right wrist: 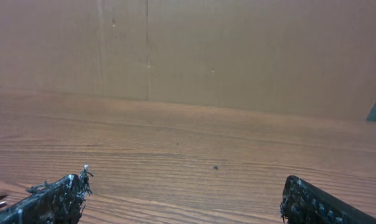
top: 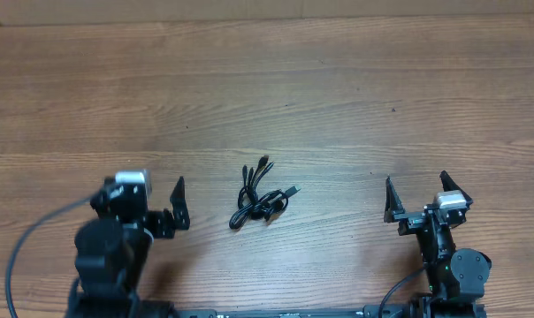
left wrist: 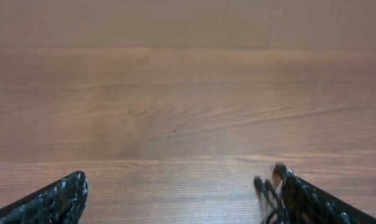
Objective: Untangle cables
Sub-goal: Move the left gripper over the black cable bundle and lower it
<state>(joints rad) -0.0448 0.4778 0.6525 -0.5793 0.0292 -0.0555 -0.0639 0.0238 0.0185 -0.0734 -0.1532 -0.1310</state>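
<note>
Near front edge of tabletop [top: 338,88], cables [top: 261,196] lie bundled. My left gripper [left wrist: 183,180] and right gripper [top: 416,181] are open, empty.

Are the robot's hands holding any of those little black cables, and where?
Nothing is held. The left hand and right hand are open and empty; the cables lie on the table between them.

There is one wooden bench [top: 338,88], one tangled bundle of cables [top: 260,200] whose separate cords cannot be counted, and two tools, the left tool [top: 143,184] and the right tool [top: 416,179].
</note>
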